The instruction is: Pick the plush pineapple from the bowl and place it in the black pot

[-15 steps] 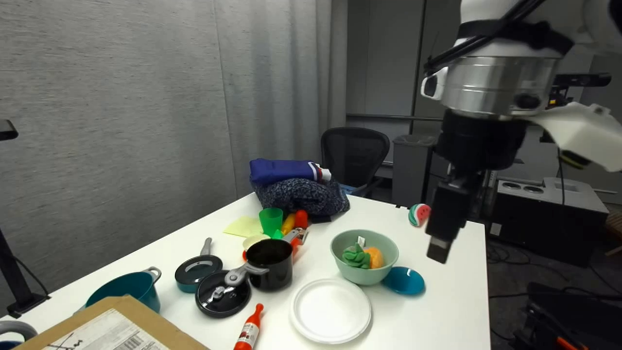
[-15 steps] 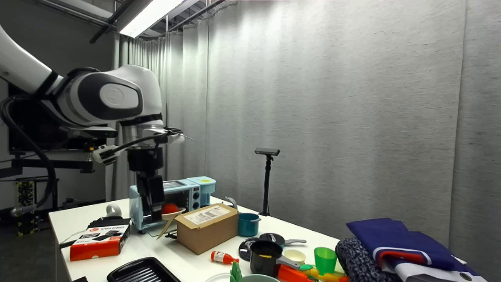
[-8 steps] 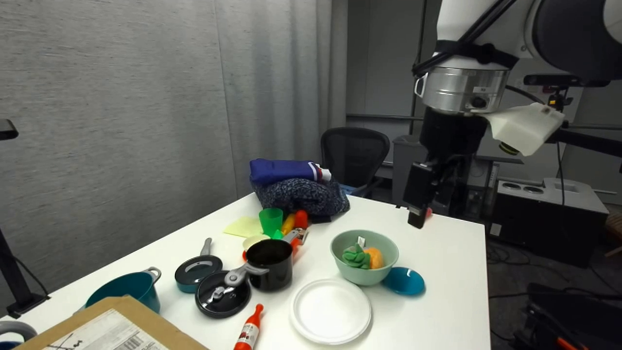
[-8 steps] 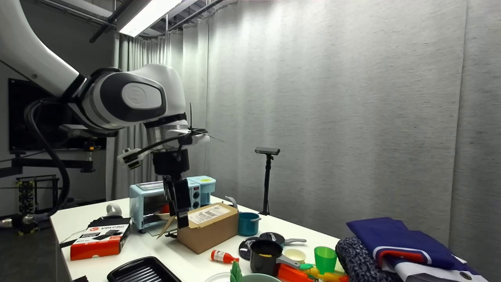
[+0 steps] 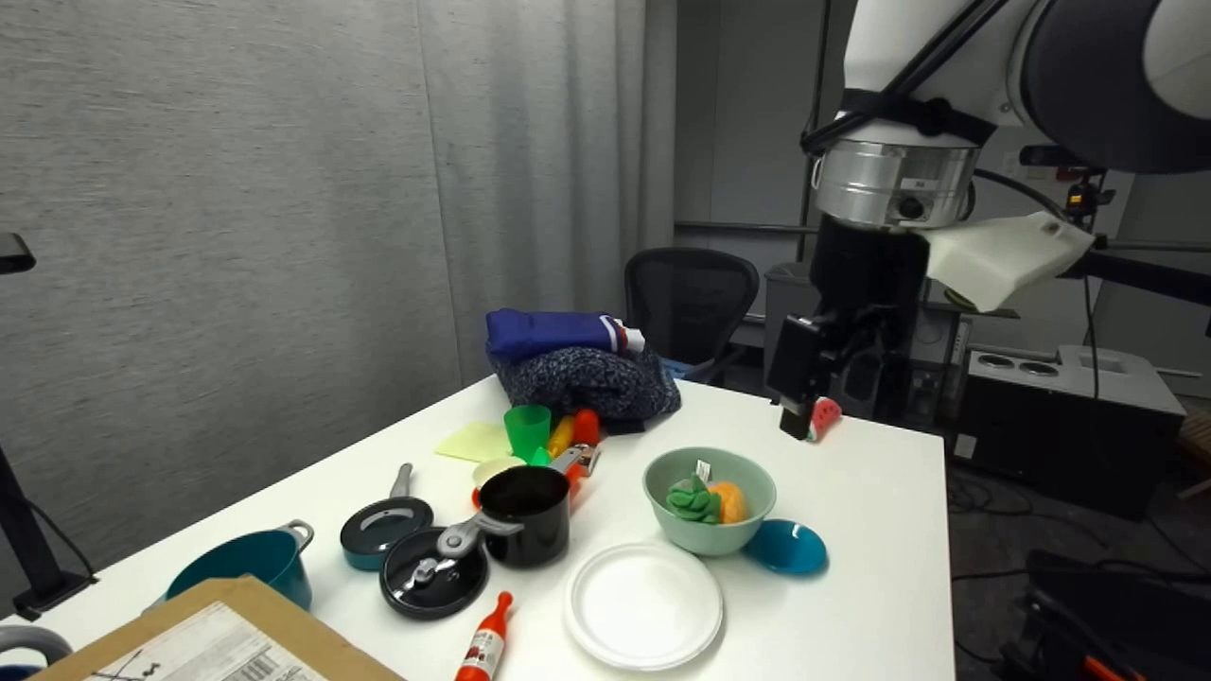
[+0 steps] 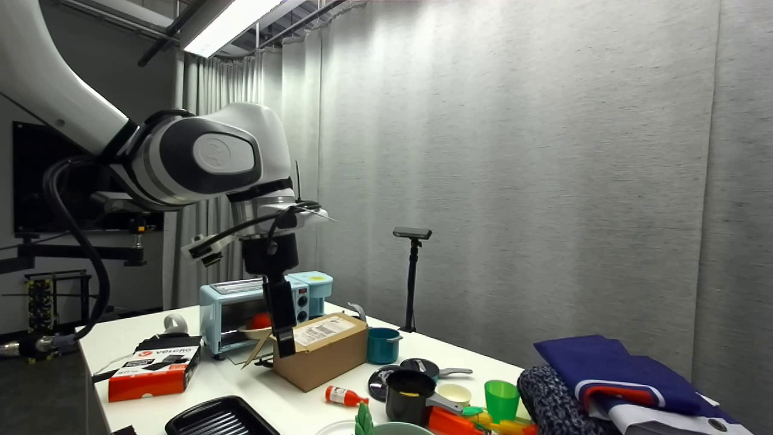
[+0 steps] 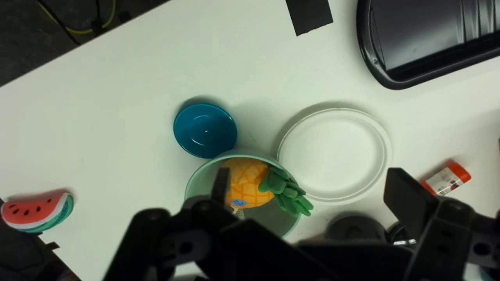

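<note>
The plush pineapple (image 7: pixel 250 181) lies in the mint-green bowl (image 7: pixel 269 220), its green leaves over the rim in the wrist view. Its body (image 5: pixel 730 501) shows in an exterior view, and only its leaves (image 6: pixel 363 421) in an exterior view. My gripper (image 7: pixel 308 175) is open and empty, fingers wide apart, held above the table. In the wrist view one finger (image 7: pixel 221 183) overlaps the bowl and pineapple; the other lies right of the white plate. The black pot (image 5: pixel 530 530) stands beside the bowl; it shows in an exterior view (image 6: pixel 406 402) and is partly hidden behind the gripper in the wrist view (image 7: pixel 353 226).
A white plate (image 5: pixel 645 605) and a small blue bowl (image 5: pixel 787 547) sit beside the mint bowl. A black lid (image 5: pixel 435 579), frying pan (image 5: pixel 378 515) and red bottle (image 5: pixel 484 643) lie near the pot. A plush watermelon (image 7: pixel 37 210), black tray (image 7: pixel 414 70) and cardboard box (image 6: pixel 326 356) are also there.
The arm has swung left in an exterior view and rightward in an exterior view, mostly in the first half second, with a slight turn of the gripper. The table objects have not moved.
</note>
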`<act>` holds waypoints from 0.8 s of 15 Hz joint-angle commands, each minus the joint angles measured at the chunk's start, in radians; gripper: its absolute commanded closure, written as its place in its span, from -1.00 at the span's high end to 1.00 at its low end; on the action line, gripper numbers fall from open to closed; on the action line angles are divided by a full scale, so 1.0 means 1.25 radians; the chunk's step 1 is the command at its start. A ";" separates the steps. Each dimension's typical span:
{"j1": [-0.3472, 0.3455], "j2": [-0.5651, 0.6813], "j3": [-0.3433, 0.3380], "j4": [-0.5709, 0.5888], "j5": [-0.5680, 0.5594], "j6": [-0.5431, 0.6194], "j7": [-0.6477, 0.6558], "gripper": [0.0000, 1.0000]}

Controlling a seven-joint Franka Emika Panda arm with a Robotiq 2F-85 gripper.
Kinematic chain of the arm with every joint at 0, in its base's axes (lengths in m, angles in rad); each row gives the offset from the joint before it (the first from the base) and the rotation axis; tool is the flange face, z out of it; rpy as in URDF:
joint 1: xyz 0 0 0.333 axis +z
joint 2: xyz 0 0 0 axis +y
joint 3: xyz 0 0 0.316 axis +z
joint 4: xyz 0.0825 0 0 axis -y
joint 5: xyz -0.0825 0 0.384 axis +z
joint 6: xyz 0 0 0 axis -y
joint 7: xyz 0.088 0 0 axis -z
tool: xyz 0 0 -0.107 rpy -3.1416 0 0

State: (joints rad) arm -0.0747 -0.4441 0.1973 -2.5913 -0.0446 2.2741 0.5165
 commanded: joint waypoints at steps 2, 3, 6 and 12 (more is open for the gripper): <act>-0.053 0.099 -0.012 0.022 -0.042 0.096 0.097 1.00; -0.059 0.120 -0.018 0.027 -0.063 0.107 0.089 1.00; -0.081 0.155 -0.079 0.032 -0.107 0.102 0.017 1.00; -0.130 0.228 -0.151 0.044 -0.185 0.214 0.140 1.00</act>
State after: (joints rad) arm -0.2184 -0.2065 0.0313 -2.5558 -0.2509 2.4747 0.6109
